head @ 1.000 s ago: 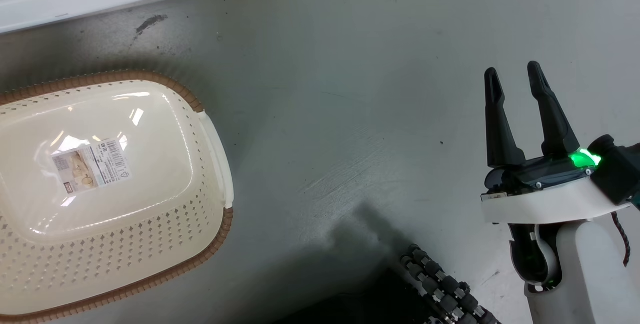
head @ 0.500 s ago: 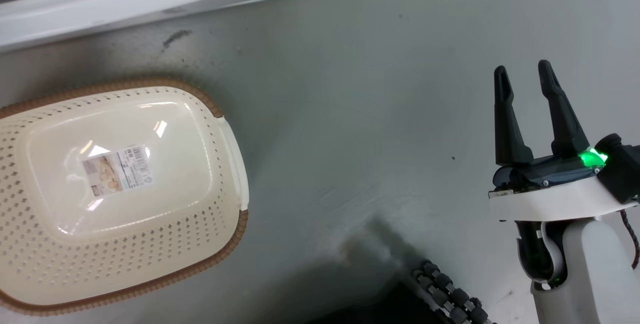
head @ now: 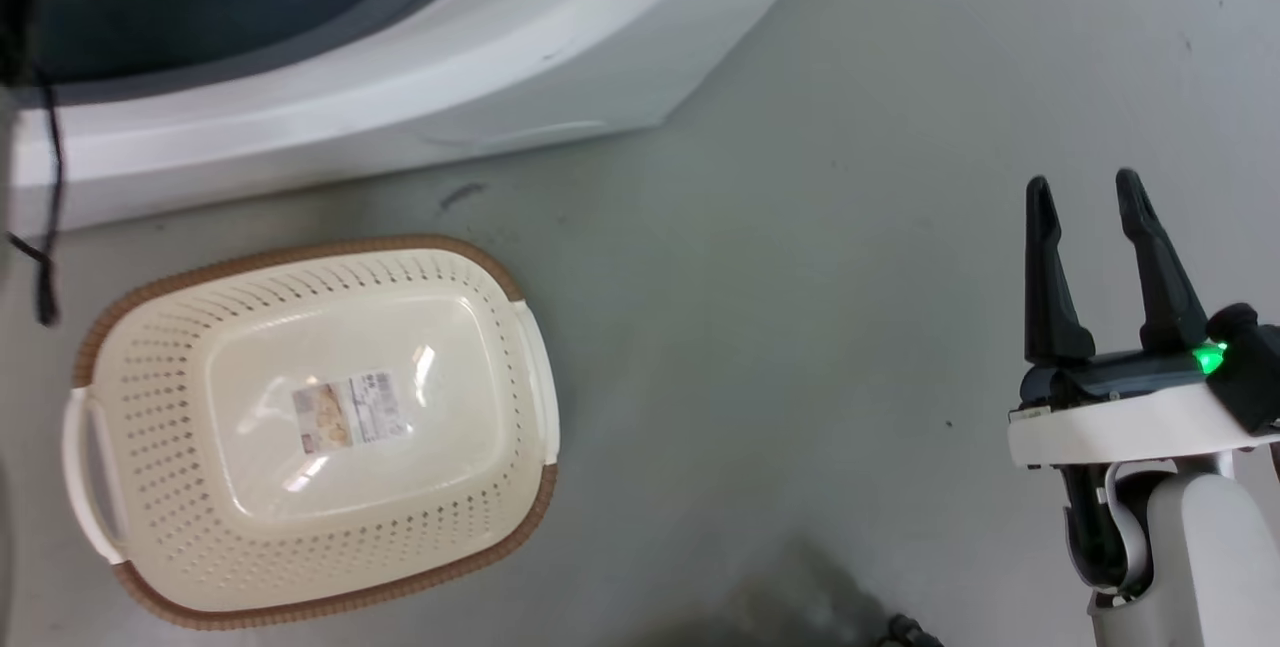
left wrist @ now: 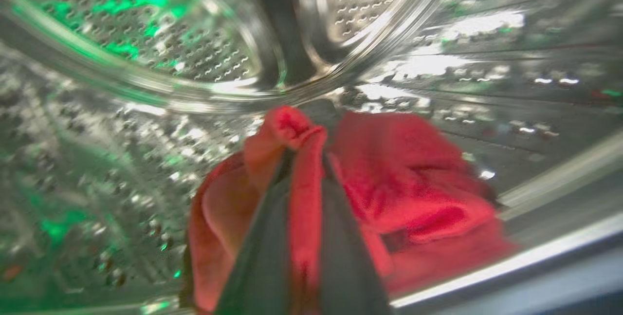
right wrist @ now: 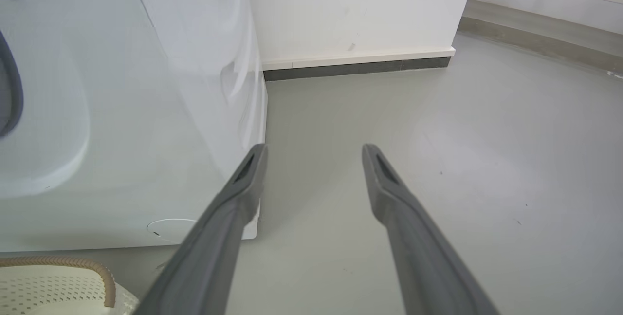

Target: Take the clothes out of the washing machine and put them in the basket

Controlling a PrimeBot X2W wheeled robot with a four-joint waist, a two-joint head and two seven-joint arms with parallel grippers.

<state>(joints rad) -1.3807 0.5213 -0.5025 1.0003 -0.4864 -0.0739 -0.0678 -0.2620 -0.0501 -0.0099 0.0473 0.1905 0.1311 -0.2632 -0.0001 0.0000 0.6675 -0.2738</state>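
In the left wrist view my left gripper [left wrist: 307, 159] is inside the washing machine's shiny perforated drum [left wrist: 146, 37], shut on a fold of the bright red clothes [left wrist: 409, 178]. The rest of the fabric bunches to the right, above the drum's lower lip. The cream basket [head: 300, 253] with a brown rim sits empty on the floor, just in front of the white washing machine [head: 400, 97]. My right gripper [head: 1083, 185] is open and empty, well to the basket's right. From the right wrist, that gripper [right wrist: 314, 152] faces the machine's front panel [right wrist: 121, 110] and a corner of the basket [right wrist: 63, 286].
Grey floor [head: 780, 327] spreads between the basket and my right arm. A black cable [head: 45, 177] hangs at the far left beside the machine. A white wall with a dark baseboard [right wrist: 355, 64] stands behind the machine's right corner.
The head camera has tilted up, so the basket now shows whole and more of the washing machine's front is in view. The right gripper stays open and has risen a little.
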